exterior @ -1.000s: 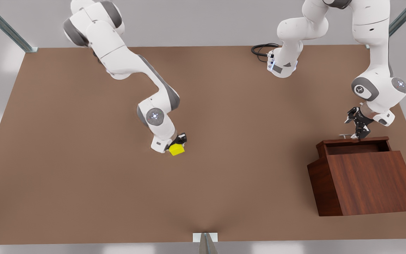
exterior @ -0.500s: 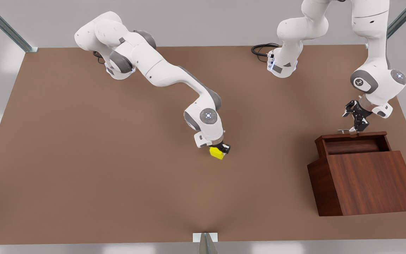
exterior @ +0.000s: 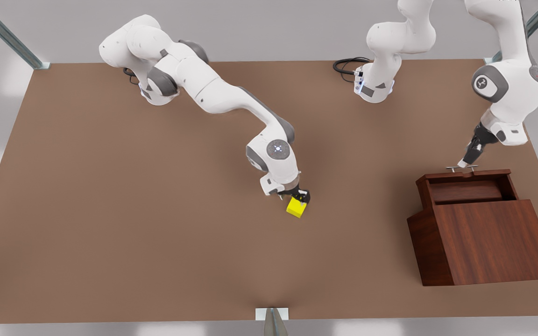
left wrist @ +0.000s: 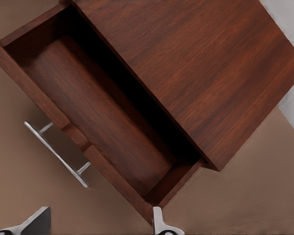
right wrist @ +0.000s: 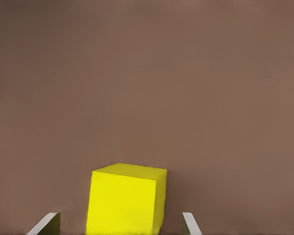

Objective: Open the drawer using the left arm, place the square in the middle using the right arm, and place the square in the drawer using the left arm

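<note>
In the front view the right gripper stood over the square near the table's centre, while the left gripper hung just above the handle of the drawer, which was pulled out of the box. The step in hand looked like the release in the middle; done well, it would mean spreading the fingers fully and lifting straight up so the square is not dragged or tipped. The cube looked slightly turned against the table edge. Whether its base sat flat on the table could not be told from here, and the left gripper's tips were too small to judge.

In the left wrist view the drawer lay open and empty, its handle free; two fingertips stood wide apart with nothing between them. Both tips were cut off at the frame edge.

In the right wrist view the square sat between the fingertips, with a visible gap on each side, so the claw was spread and no longer gripping. The cube's lower edge and the fingers' full length were cut off, so contact with the table stayed unclear.
</note>
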Tool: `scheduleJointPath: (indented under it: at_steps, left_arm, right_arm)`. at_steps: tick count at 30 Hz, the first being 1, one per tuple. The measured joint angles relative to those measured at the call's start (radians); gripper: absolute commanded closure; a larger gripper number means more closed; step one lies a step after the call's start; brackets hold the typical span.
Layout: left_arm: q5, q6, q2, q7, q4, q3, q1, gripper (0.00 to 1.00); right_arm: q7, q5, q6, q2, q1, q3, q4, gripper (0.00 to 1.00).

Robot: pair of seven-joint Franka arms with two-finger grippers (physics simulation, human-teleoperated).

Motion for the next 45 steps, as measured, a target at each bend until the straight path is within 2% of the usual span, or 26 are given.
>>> scheduleJointPath:
  at_steps: [2,4,7,8,9,11,13,16,18,23,33,40,45]
  left_arm:
    - [0.013,-0.093,0.076,0.009,0.144,-0.116,0.005,0.0]
    - [0.02,-0.207,0.165,0.003,0.307,-0.208,-0.013,0.0]
    - [0.045,-0.384,0.348,-0.058,0.574,-0.218,-0.147,0.0]
    - [0.059,-0.383,0.383,-0.133,0.599,-0.218,-0.232,0.0]
    - [0.07,-0.381,0.423,-0.219,0.622,-0.218,-0.306,0.0]
    - [0.084,-0.387,0.502,-0.291,0.674,-0.22,-0.416,0.0]
    - [0.09,-0.389,0.607,-0.118,0.747,-0.239,-0.47,0.0]
    - [0.091,-0.377,0.76,0.043,0.876,-0.29,-0.47,0.0]
    - [0.09,-0.353,0.812,0.149,0.91,-0.306,-0.471,0.0]
    - [0.092,-0.286,0.871,0.152,0.912,-0.345,-0.493,0.0]
    - [0.098,-0.164,0.962,0.216,0.917,-0.347,-0.54,0.0]
    - [0.142,-0.168,0.968,0.231,0.901,-0.341,-0.538,0.0]
    - [0.152,-0.087,0.971,0.233,0.845,-0.338,-0.537,0.0]
  right_arm:
    - [-0.257,-0.005,-0.001,-0.288,-0.083,-0.009,-0.309,0.0]
    - [-0.505,-0.003,-0.036,-0.589,-0.254,-0.008,-0.595,0.0]
    - [-0.952,-0.001,-0.385,-0.831,-0.563,-0.009,-0.615,0.0]
    - [-1.101,0.001,-0.494,-0.867,-0.678,-0.003,-0.603,0.0]
    - [-1.142,-0.008,-0.625,-0.864,-0.764,-0.009,-0.523,0.0]
    - [-1.177,-0.03,-0.685,-0.858,-0.692,-0.142,-0.452,0.0]
    - [-1.172,-0.032,-0.696,-0.843,-0.647,-0.143,-0.44,0.0]
    - [-1.162,-0.015,-0.716,-0.81,-0.679,-0.144,-0.388,0.0]
    - [-1.161,-0.014,-0.71,-0.795,-0.648,-0.142,-0.368,0.0]
    - [-1.161,-0.014,-0.684,-0.767,-0.657,-0.136,-0.339,0.0]
    - [-1.16,-0.03,-0.682,-0.761,-0.673,-0.145,-0.306,0.0]
    - [-1.16,-0.028,-0.68,-0.751,-0.673,-0.149,-0.302,0.0]
    - [-1.16,-0.03,-0.667,-0.751,-0.673,-0.148,-0.302,0.0]
